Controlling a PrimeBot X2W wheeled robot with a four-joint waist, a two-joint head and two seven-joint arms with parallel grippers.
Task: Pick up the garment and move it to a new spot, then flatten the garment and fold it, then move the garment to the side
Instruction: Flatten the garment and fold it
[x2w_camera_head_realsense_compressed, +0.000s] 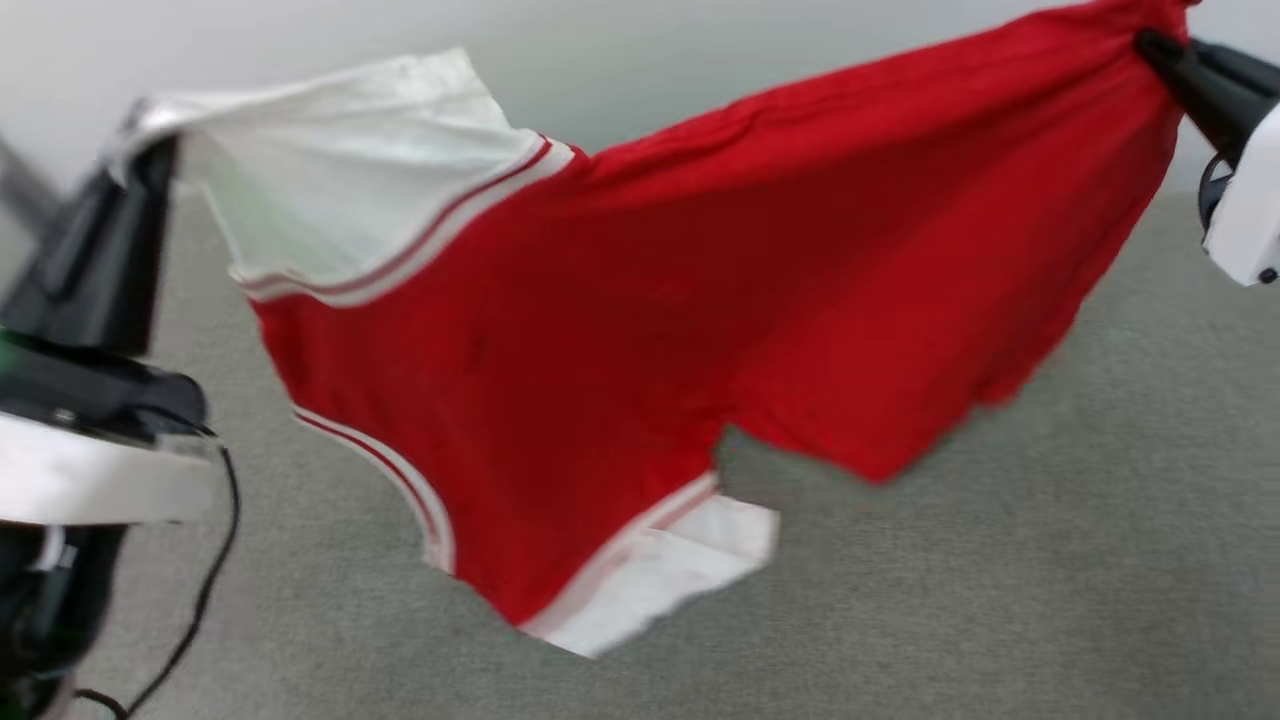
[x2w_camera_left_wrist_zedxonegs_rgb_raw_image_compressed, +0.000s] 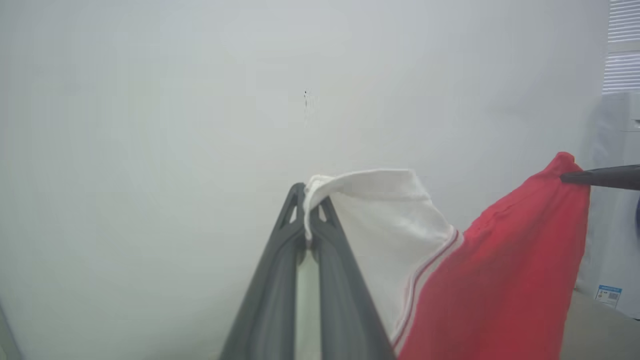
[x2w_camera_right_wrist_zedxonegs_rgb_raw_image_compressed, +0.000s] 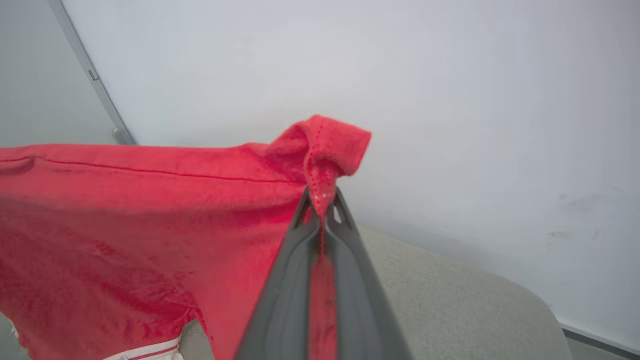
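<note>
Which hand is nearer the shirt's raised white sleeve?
Left. The left hand pinches the edge of the raised white sleeve; the right hand grips a red corner at the opposite end of the shirt, away from that sleeve.

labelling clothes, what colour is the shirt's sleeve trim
The sleeve trim is red-and-white striped; head view shows it best.

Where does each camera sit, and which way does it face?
Head view: on the head, facing forward and down at the shirt over a grey surface; left claw at left, right claw upper right.
Left wrist view: on the left wrist, along its shut claw gripping the white sleeve.
Right wrist view: on the right wrist, along its shut claw pinching the shirt's edge.
Shared: the shirt; left wrist view also catches the right claw's tip.
</note>
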